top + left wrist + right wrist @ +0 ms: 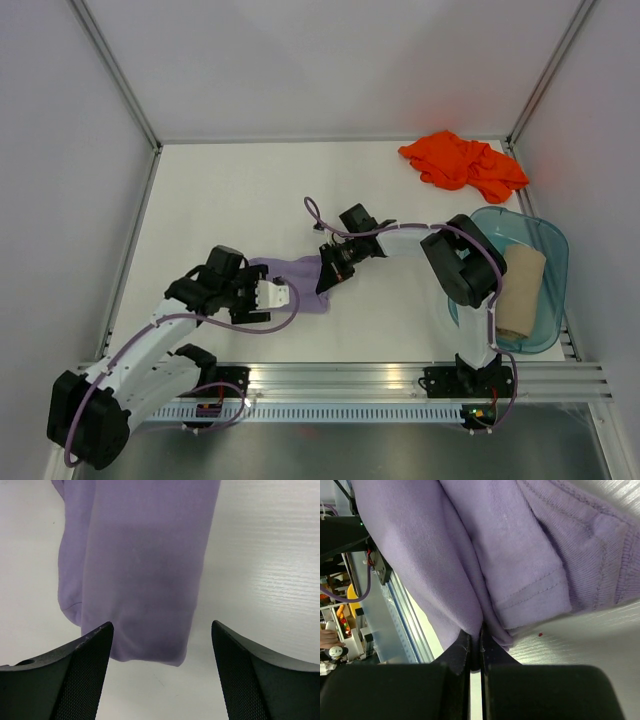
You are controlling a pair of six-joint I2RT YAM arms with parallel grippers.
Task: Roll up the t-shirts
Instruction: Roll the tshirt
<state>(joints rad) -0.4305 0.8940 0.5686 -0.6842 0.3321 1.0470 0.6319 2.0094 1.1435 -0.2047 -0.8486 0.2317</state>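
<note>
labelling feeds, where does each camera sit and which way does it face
top external: above and behind the bases, looking down on the white table; the left arm and right arm show, plus an orange-red cloth t-shirt and a tan rolled cloth t-shirt in a translucent teal plastic tub.
left wrist: on the left arm, looking past its open left tool at the lavender purple cloth t-shirt.
right wrist: on the right arm, close up; the right tool is shut on a fold.
shared: both wrist views show that t-shirt.
</note>
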